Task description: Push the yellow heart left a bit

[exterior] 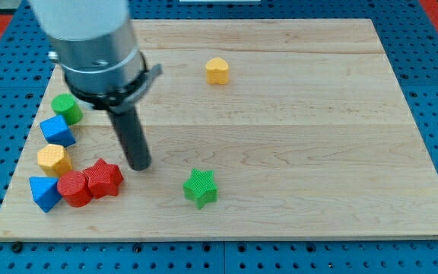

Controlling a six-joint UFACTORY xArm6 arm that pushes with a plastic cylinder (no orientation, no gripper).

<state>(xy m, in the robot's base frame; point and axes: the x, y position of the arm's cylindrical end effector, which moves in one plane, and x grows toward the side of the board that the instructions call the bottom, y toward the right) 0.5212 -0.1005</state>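
Note:
The yellow heart (217,70) lies on the wooden board (295,144) near the view's top, a little left of centre. My tip (138,165) rests on the board far below and to the left of the heart, just to the right of the red star (103,178). The rod rises from the tip to the grey arm body at the view's top left.
Along the board's left side lie a green cylinder (68,108), a blue cube (57,131), a yellow hexagon (54,159), a blue triangle (43,192) and a red cylinder (74,188). A green star (201,187) lies at the bottom centre.

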